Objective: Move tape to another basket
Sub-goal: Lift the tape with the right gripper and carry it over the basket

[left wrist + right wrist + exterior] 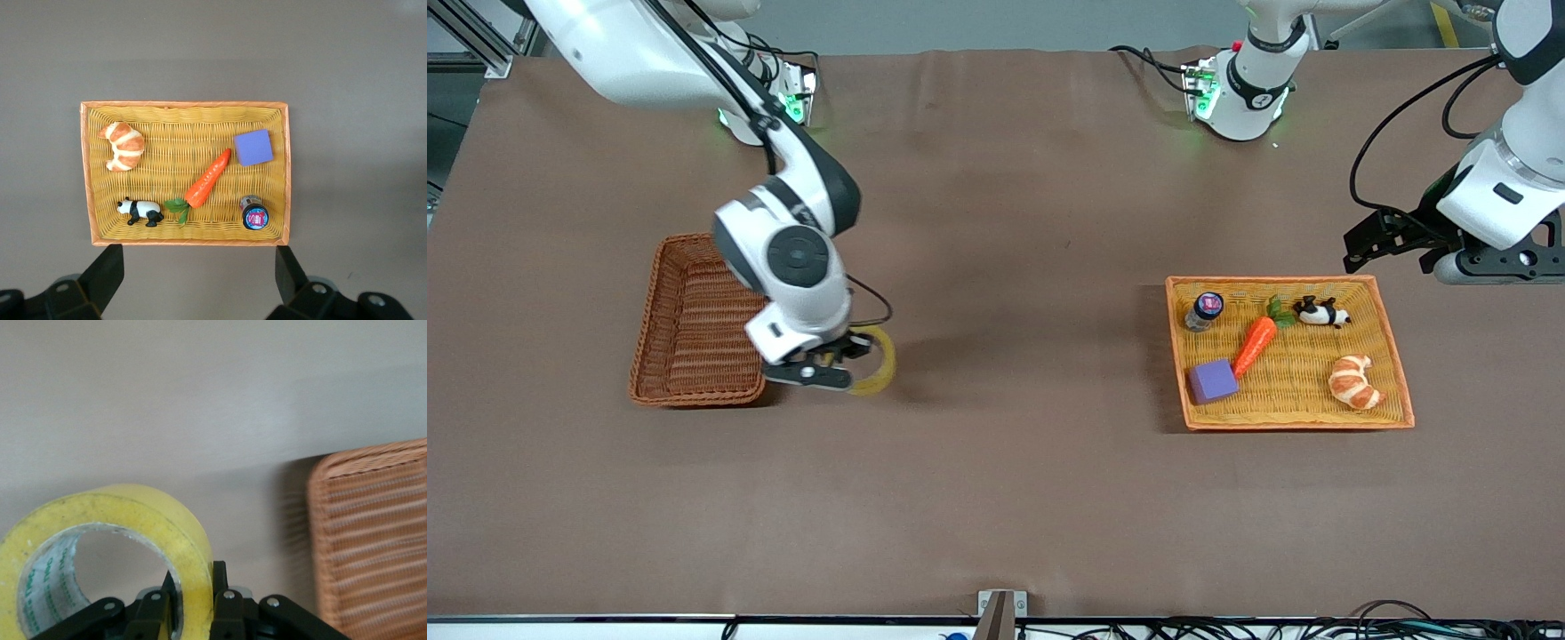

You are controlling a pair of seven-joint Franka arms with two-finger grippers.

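Observation:
The tape is a yellowish ring held roughly flat in my right gripper. The fingers pinch its wall, one inside the ring and one outside, as the right wrist view shows on the tape and the gripper. It hangs low over the bare table, just beside the reddish-brown wicker basket, off the corner of the basket nearer the front camera; the basket also shows in the right wrist view. My left gripper is open and empty, raised by the yellow tray's edge.
The yellow-orange woven tray lies toward the left arm's end. It holds a croissant, a carrot, a purple block, a toy panda and a small jar. The reddish-brown basket looks empty.

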